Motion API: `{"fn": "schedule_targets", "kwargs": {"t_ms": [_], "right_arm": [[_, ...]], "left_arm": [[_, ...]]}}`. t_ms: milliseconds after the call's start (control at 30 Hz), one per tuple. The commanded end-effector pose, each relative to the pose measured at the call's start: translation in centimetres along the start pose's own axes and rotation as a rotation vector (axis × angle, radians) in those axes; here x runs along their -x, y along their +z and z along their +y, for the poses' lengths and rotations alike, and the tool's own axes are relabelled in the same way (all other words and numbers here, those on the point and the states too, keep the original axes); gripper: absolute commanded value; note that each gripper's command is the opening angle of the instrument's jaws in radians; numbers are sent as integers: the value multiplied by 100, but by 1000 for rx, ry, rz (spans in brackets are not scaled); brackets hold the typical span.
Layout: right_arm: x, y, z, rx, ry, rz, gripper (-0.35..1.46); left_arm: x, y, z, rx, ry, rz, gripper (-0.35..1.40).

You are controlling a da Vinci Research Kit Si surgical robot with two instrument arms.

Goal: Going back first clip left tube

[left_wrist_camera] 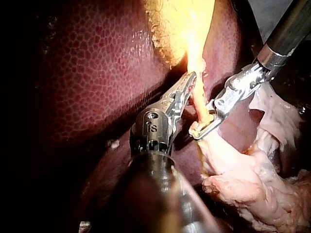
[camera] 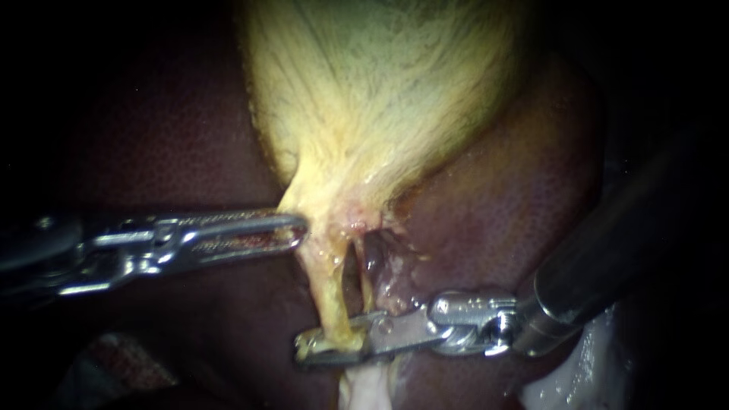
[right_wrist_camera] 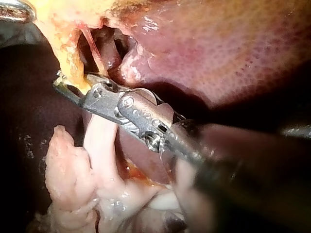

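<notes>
1. The left instrument (camera: pixel 292 228) comes in from the left. Its long jaws are closed together, nipping the left edge of the gallbladder (camera: pixel 380 91) where it narrows to a neck.
2. The right instrument (camera: pixel 330 348) comes in from the right, low and near. Its jaws stand narrowly apart, one on each side of the left tube (camera: pixel 328 292), and both touch it.
3. The left tube is a yellow strand that runs from the gallbladder's neck down toward the near side. The right instrument grips it at its near end.
4. Just to its right, across a dark gap, runs a thinner tube (camera: pixel 365 282).
5. The liver (camera: pixel 152 137) lies dark red on both sides.
6. Pale tissue (camera: pixel 364 391) lies under the right instrument's jaws.
</notes>
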Motion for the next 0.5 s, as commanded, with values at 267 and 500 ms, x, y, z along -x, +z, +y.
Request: {"fn": "schedule_targets", "kwargs": {"t_ms": [267, 500], "right_arm": [[0, -1, 0, 2, 1, -3, -35], [-7, -3, -4, 19, -62, 24, 42]], "left_arm": [[0, -1, 0, -1, 0, 0, -8], [-1, -3, 1, -2, 1, 0, -8]]}}
